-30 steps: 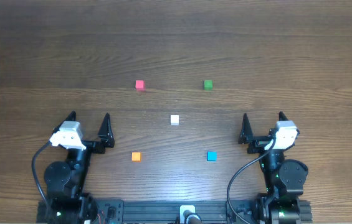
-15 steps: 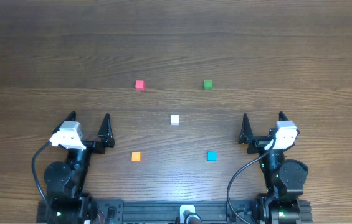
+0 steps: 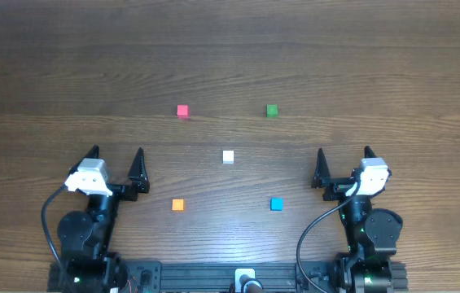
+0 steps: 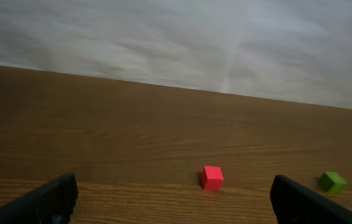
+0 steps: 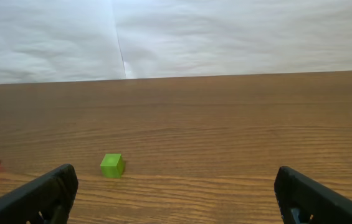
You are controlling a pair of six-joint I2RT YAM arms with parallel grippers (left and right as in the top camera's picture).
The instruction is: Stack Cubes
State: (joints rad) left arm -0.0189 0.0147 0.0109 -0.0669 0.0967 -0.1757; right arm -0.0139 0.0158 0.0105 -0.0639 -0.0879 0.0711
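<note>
Between the left tool [image 3: 116, 150] and right tool [image 3: 343, 150] sits the white cube [image 3: 228, 156].

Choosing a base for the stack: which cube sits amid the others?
The white cube; the pink cube and green cube lie farther out, the orange cube and blue cube closer in.

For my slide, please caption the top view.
Pink cube, green cube, white cube, orange cube and blue cube lie apart; left end effector and right end effector open.

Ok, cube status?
Left gripper open, empty. Right gripper open, empty. Pink cube, green cube, white cube, orange cube, blue cube all apart, none stacked. Nothing blocking.
</note>
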